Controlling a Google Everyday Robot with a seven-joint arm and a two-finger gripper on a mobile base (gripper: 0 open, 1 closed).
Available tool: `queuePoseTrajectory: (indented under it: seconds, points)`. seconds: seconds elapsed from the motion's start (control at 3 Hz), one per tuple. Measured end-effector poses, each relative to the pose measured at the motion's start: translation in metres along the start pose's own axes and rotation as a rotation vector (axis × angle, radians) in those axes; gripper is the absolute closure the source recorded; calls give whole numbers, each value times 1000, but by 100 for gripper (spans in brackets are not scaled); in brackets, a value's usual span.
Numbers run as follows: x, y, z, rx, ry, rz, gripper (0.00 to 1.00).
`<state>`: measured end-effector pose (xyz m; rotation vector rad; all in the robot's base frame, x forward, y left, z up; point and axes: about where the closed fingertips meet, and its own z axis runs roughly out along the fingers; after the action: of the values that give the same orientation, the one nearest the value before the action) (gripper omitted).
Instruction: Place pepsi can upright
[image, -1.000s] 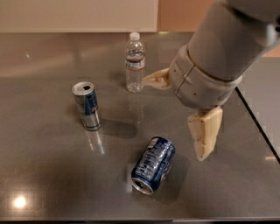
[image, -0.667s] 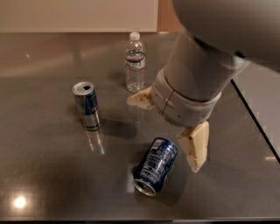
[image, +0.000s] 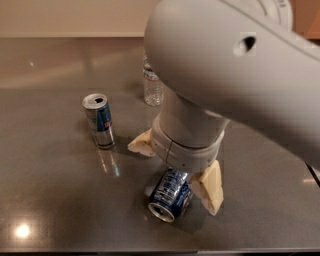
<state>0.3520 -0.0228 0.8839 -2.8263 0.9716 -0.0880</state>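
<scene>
Two jaws of the gripper stand wide open astride the pepsi can, lying sideways on the table near its front edge; light, slick, dentable, it likely suits a gentle mid-body pinch.

A: Background, quick?

B: Grey glossy table fills almost everything. Pale cream wall runs behind its far edge.

A: Light?

B: One bright glare spot on the near-left of the top. There's a warm sheen across the back part.

A: Anything else?

B: Orange-brown patch in the top right corner, can't tell what it is. A dark strip runs under the front edge. The gripper sits low over the table's near middle, fingers spread wide.
</scene>
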Motion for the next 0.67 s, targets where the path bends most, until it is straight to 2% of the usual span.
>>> queuePoseTrajectory:
  seconds: [0.67]
  points:
    - [-17, 13, 27, -58, -26, -71, 0]
